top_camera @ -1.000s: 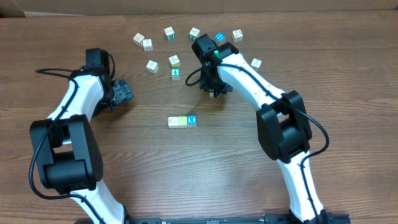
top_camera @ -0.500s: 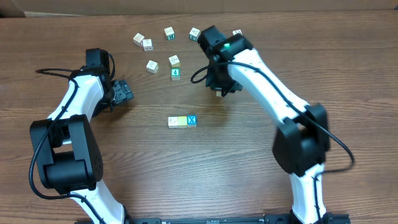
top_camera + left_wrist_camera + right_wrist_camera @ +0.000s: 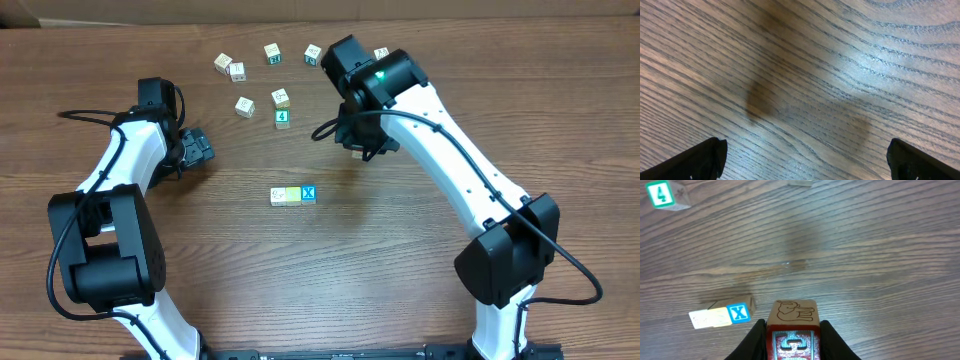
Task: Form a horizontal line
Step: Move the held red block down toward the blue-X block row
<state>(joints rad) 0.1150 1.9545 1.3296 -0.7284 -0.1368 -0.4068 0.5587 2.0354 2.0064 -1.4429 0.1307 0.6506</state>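
- Overhead view: a row of three blocks (image 3: 293, 195) lies on the wooden table (image 3: 400, 280), side by side and touching, running left to right near the middle.
- The blue X block (image 3: 308, 193) closes the row at its right end; a greenish one sits in the middle and a pale one on the left.
- The right gripper (image 3: 362, 150) hangs up and to the right of the row, apart from it.
- From the right wrist, its fingers (image 3: 757, 340) are clamped on an elephant block (image 3: 792, 322) (an elephant outline on the top face, a red-framed blue letter on the front).
- In that view the blue X block (image 3: 739, 313) shows just left of the elephant block, with a pale neighbour beside it.
- The green 4 block (image 3: 282, 117) sits above the row with a pale block right behind it; it also appears in the top left corner of the right wrist view (image 3: 665, 194).
- Loose blocks (image 3: 237, 71) are scattered along the far side of the table.
- The left gripper (image 3: 195, 150) sits at the left, well apart from the row.
- From the left wrist, its fingertips (image 3: 705, 160) stand wide apart, with only wood grain between them.
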